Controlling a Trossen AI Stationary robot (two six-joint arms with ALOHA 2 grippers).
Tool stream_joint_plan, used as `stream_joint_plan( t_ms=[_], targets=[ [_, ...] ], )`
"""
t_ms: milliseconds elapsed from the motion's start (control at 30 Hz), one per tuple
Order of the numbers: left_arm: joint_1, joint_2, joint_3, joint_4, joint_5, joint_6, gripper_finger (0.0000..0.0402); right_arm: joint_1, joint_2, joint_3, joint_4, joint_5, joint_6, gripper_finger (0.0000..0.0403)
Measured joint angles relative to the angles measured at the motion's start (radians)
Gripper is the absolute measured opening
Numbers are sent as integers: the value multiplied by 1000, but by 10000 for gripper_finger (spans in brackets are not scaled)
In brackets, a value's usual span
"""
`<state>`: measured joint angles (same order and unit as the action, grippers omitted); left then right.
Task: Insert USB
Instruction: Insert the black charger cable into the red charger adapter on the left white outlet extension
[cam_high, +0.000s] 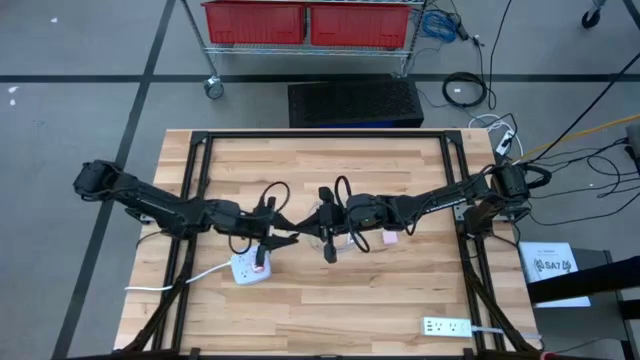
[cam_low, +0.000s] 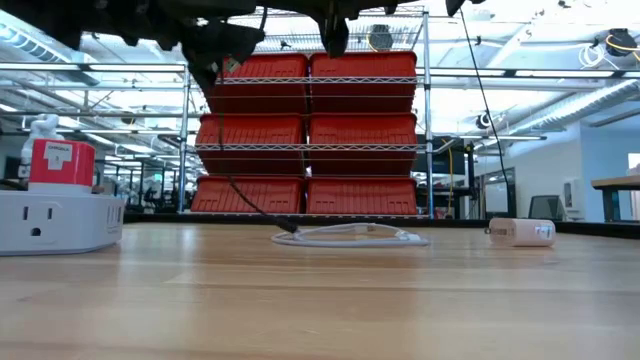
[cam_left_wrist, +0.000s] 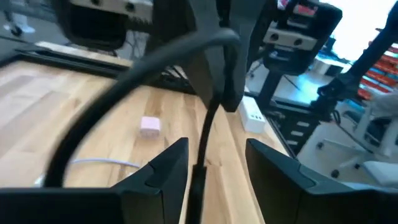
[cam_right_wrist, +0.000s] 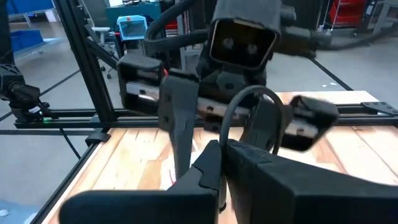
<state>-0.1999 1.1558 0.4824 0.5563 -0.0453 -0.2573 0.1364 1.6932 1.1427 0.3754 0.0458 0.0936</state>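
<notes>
A thin black USB cable (cam_low: 250, 195) hangs from the raised grippers, and its lower end (cam_low: 288, 228) lies on the table by a coiled white cable (cam_low: 350, 237). My right gripper (cam_right_wrist: 225, 155) is at mid-table, lifted and shut on the black cable. My left gripper (cam_left_wrist: 214, 165) faces it from the left and is open, one finger on each side of the cable (cam_left_wrist: 200, 168). A white power strip (cam_high: 250, 268) with a red block on top (cam_low: 60, 162) lies near the left gripper. My right gripper pinches the black cable (cam_right_wrist: 231, 134) between its two fingers, well above the table. The cable arcs up out of the fingertips and hangs slack below. My left gripper: the cable runs close to one finger (cam_left_wrist: 168, 171); I cannot tell whether it touches.
A small pink-and-white adapter (cam_high: 390, 238) lies right of the grippers. A second white power strip (cam_high: 447, 326) sits near the near right corner. Black frame rails (cam_high: 195, 200) run along the table's left, right and far sides. Red bins (cam_low: 310, 140) stand beyond the far edge.
</notes>
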Motion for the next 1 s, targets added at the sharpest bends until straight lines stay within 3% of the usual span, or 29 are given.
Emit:
stream_joint_plan(
  t_ms=[367,500,700,1000],
  targets=[
    [10,89,128,-167,65,36,157,0,0,0,-18,0,3,0],
    [10,86,133,-186,66,52,117,0,0,0,-25,-1,3,0],
    [11,86,134,-231,67,54,22,1,0,0,-34,-4,3,0],
    [10,78,134,-243,44,65,21,0,-9,1,-85,1,3,0]
  ],
)
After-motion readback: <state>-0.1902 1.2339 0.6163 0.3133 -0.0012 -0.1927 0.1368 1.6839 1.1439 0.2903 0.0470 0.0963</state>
